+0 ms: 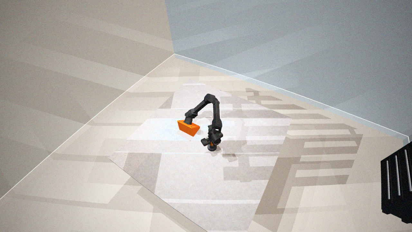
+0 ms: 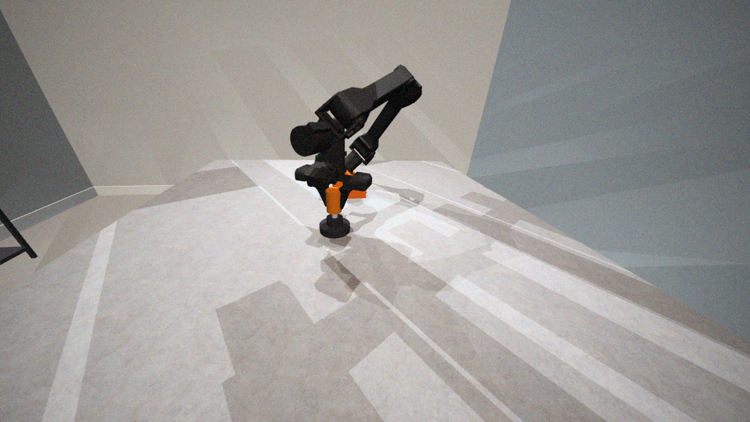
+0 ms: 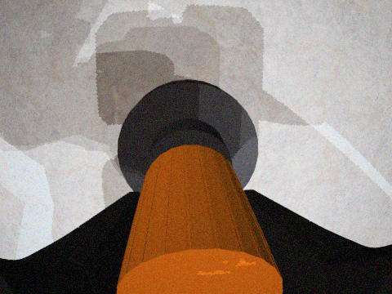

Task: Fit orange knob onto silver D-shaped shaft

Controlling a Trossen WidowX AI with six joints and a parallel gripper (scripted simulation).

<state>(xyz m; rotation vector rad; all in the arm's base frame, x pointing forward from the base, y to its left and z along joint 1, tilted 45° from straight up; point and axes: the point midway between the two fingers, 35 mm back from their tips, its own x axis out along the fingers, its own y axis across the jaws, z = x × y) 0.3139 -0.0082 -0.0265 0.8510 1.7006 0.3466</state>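
A: Hand [image 1: 212,143] [image 2: 333,200] [image 3: 192,202]: part-open, clamped on the knob [image 1: 211,143] [image 2: 333,200] [image 3: 196,204].
B: Risk?
A: Flats misaligned; pressing could jam or twist the knob in grip.
B: Views?
A: Exterior: silver shaft [image 2: 334,215] between knob and pedestal [image 1: 211,148] [image 2: 334,227] [image 3: 184,102], so not seated. Wrist: shaft hidden; pedestal's rim shows beyond, toward 12 o'clock.
B: Top?
A: Orange base [image 1: 187,128], 10 o'clock of pedestal; gap unreadable.

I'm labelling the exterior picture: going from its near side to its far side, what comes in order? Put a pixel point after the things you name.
Round black pedestal [image 1: 211,148] [image 2: 334,228] [image 3: 220,102], orange wedge-shaped base block [image 1: 188,128] [image 2: 357,194], beige back wall [image 1: 71,57] [image 2: 210,78].
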